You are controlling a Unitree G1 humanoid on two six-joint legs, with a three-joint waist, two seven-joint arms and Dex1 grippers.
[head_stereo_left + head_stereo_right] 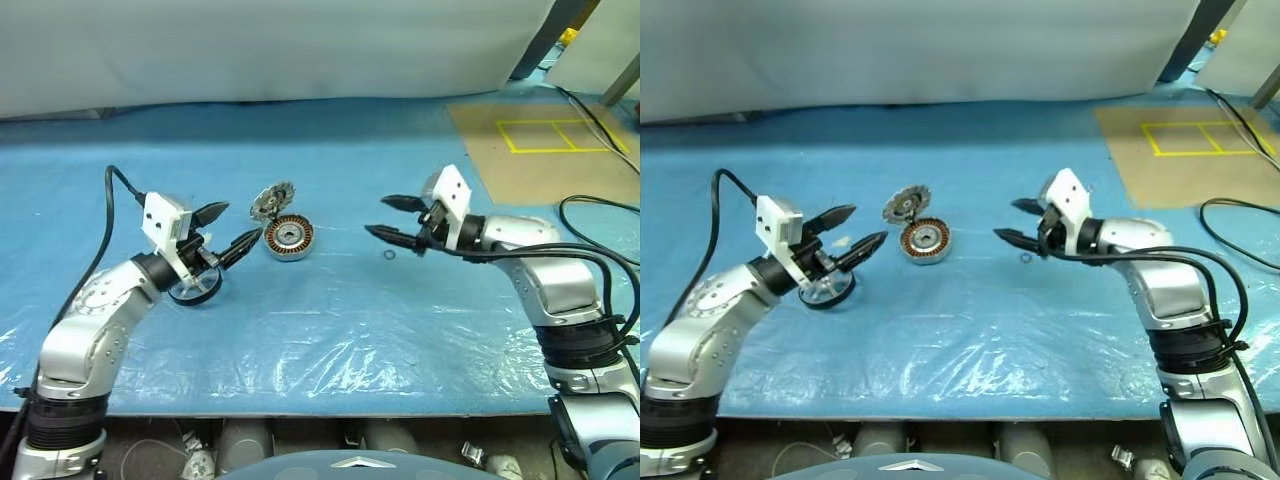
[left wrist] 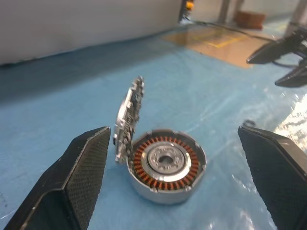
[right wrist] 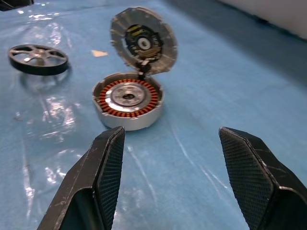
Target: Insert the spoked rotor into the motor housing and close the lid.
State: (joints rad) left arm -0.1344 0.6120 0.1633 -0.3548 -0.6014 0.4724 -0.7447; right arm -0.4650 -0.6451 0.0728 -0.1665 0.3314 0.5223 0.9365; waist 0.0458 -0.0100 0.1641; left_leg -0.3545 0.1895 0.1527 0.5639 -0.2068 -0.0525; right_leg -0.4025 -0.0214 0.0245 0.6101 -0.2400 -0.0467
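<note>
While level, both claws [image 1: 222, 229] [image 1: 392, 217] apart.

Wrist views converging on motor housing [image 2: 165, 167]

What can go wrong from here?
1. The lid stands tilted up at the motor housing rim; a bump from either open gripper could knock it shut before insertion.
2. The spoked rotor lies flat on crinkled blue sheet, so pinching its thin edge may slip.

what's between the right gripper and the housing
Mostly bare blue sheet. In the left eye view a small dark ring lies on it just below the right gripper's lower finger.
</note>
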